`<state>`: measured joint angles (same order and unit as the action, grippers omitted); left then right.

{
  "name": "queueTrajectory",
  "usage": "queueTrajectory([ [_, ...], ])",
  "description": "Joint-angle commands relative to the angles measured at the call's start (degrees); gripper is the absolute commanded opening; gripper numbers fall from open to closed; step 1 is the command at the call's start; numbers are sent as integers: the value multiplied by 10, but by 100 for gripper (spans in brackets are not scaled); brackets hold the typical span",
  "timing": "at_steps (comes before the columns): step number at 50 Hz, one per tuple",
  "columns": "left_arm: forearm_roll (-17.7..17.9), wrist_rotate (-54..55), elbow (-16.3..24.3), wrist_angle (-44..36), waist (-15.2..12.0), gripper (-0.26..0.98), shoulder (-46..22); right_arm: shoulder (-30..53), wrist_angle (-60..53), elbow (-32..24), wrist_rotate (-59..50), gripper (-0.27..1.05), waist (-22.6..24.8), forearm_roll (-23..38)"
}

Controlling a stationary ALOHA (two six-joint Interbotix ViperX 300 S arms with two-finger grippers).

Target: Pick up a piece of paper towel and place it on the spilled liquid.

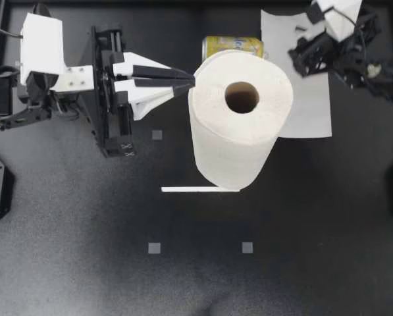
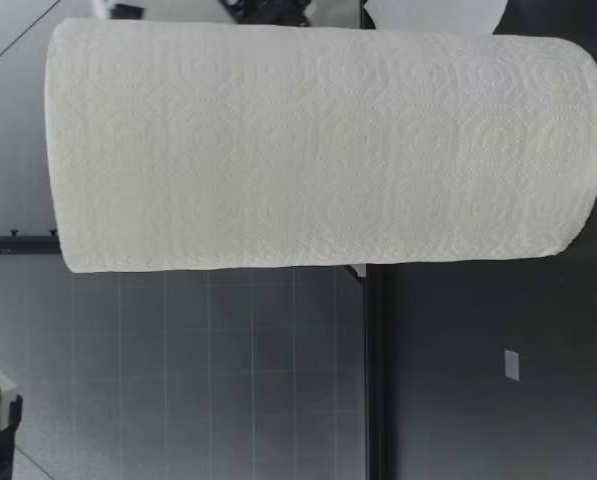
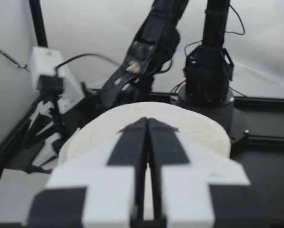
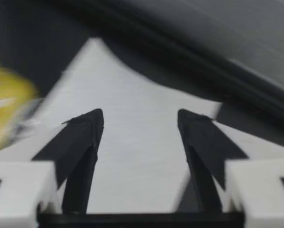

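1. At the left side of the black table (image 1: 78, 263), you have my left gripper (image 1: 185, 81) with its black fingers (image 3: 130, 145) pressed together. I cannot tell whether any paper is caught between them.
2. Right at that gripper's tips stands the tall white paper towel roll (image 1: 239, 141). It is upright, and the tips touch its upper rim. From the left wrist its top (image 3: 199, 128) lies just ahead of and below the closed fingers. From table height the roll (image 2: 318, 150) fills most of what you see.
3. A thin white strip (image 1: 199, 189) lies at the foot of the roll, on the side away from the can.
4. Beyond the roll from that gripper, a yellow metal can (image 1: 232, 45) lies on its side, just behind the roll.
5. The flat white paper towel sheet (image 1: 308, 108) is spread on the table beside the can, directly under my right gripper (image 1: 306, 49).
6. My right gripper's fingers (image 4: 84, 137) are spread wide above the sheet (image 4: 137, 142). They grip nothing, and the can (image 4: 6, 109) sits off to one side.
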<state>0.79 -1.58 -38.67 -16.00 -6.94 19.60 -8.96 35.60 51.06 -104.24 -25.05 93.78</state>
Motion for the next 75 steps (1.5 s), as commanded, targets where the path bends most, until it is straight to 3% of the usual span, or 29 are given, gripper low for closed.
queueTrajectory([
  [1, -2, -1, 4, -5, 8, 10, 14, -55, -1, -4, 23, 62, 57, -38],
  [11, -1, 3, -9, -5, 10, 10, 28, -214, 3, 25, 84, 60, 158, -129],
  [19, -1, 4, -18, -4, 10, 10, 36, -327, -16, 68, 93, 54, 191, -146],
  [27, 0, 5, -19, -2, 10, 10, 36, -413, -110, 79, 91, 50, 213, -147],
  [41, 2, 8, -16, -1, 18, 10, 37, -431, -290, 75, 98, 33, 213, -134],
  [53, 3, 9, 1, 18, 33, 10, 39, -432, -354, 49, 111, 16, 213, -125],
  [75, 3, 10, 3, 43, 36, 10, 61, -390, -389, -13, 120, 12, 213, -99],
])
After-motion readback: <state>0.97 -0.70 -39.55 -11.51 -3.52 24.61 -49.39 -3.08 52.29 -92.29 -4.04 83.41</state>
